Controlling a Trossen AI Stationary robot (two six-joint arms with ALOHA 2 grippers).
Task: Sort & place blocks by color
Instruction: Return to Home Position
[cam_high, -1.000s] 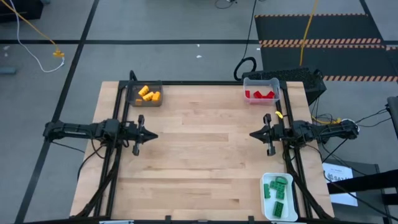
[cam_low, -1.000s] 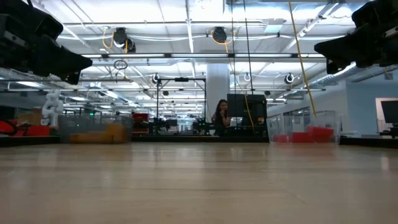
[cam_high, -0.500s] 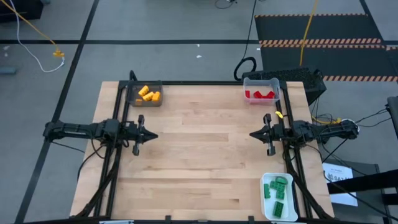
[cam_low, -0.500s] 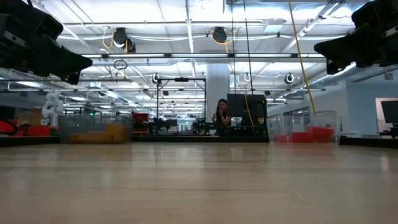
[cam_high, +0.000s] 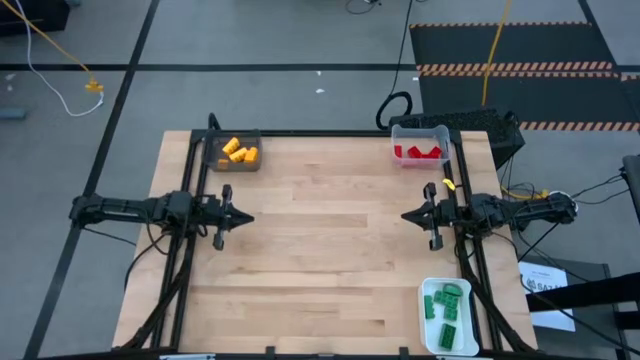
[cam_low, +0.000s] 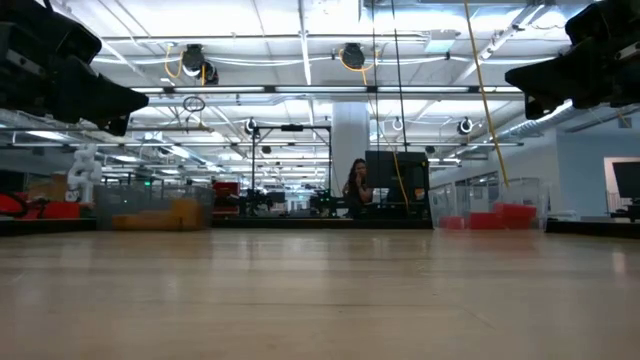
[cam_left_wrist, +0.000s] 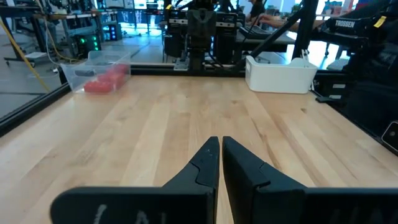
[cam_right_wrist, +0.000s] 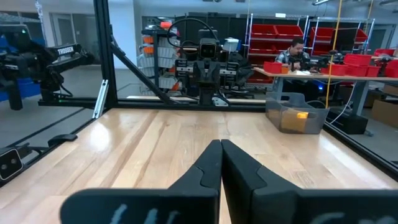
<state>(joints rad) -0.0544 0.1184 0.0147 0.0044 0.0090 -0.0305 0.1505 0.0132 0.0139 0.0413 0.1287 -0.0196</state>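
The blocks lie sorted in three trays. Yellow-orange blocks (cam_high: 238, 152) sit in the dark grey tray (cam_high: 216, 160) at the far left. Red blocks (cam_high: 418, 152) fill the clear tray (cam_high: 420, 131) at the far right. Green blocks (cam_high: 446, 309) lie in the white tray (cam_high: 446, 345) at the near right. My left gripper (cam_high: 250, 218) hangs shut above the table's left side, pointing level toward the middle. My right gripper (cam_high: 404, 215) hangs shut above the right side, facing it. Neither holds anything.
The wooden tabletop (cam_high: 330, 250) between the two grippers lies bare. A black frame (cam_high: 300, 132) runs along the table's edges. A person (cam_low: 356, 186) sits far off in the room behind the table.
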